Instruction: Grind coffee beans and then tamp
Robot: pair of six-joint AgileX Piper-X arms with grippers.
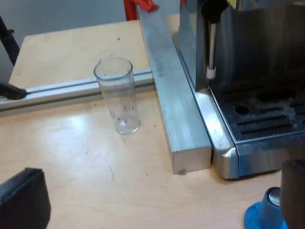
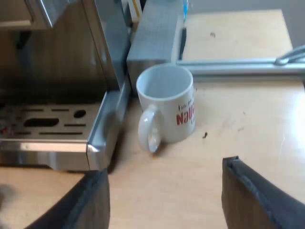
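Left gripper (image 1: 159, 174) has its jaws spread wide with nothing in them. The blue tamper with a silvery top (image 1: 264, 215) sits on the light wooden table (image 1: 71, 157), tucked right by the inner side of one black finger (image 1: 293, 191).

That's my main worry. If the arm comes down or swings without centring first, I reckon that finger clips the tamper and shoves or tips it instead of closing round it.

The clear plastic measuring glass (image 1: 119, 95) stands upright well ahead of the same jaws. It looks tall and light, so a forward sweep would probably knock it over.

The brushed stainless espresso machine (image 1: 257, 114) is ahead, past the finger by the tamper. A square aluminium bar (image 1: 176, 109) runs along its side, between the glass and the machine, so it blocks any sideways approach to the machine's front.

Right gripper (image 2: 162, 169) is also wide open and empty. A white ceramic mug with red lettering (image 2: 169, 102) stands straight ahead of the gap, handle toward the jaws, just beside the corner of the machine's drip tray (image 2: 52, 119). Pushing straight in would bump the mug first, so that arm needs to lift over it or go around.
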